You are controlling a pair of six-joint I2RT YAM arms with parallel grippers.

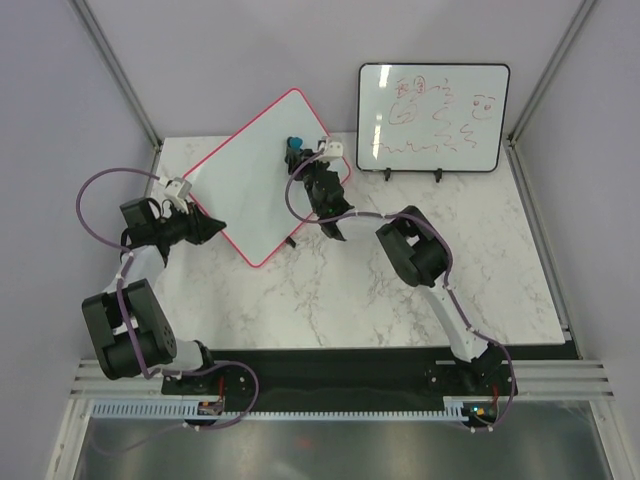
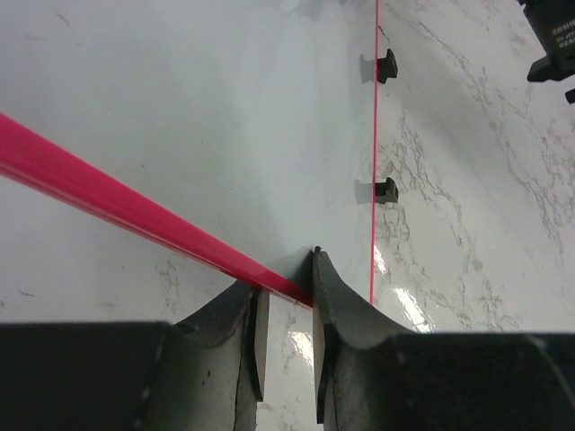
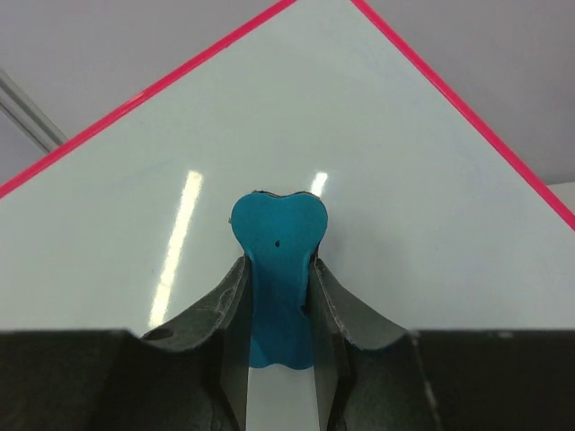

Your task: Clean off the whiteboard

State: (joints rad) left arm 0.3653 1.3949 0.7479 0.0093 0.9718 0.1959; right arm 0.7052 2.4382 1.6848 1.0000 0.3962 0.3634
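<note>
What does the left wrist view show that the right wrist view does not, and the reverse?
Only the left wrist: the left fingers pinching the frame edge of the large pink-red-framed whiteboard, two small black feet on its far edge, and the white marble table. Only the right wrist: the right fingers shut on a blue lobed eraser held at the board's face, below a frame corner. Both: the same whiteboard's surface, with no marks in view.
</note>
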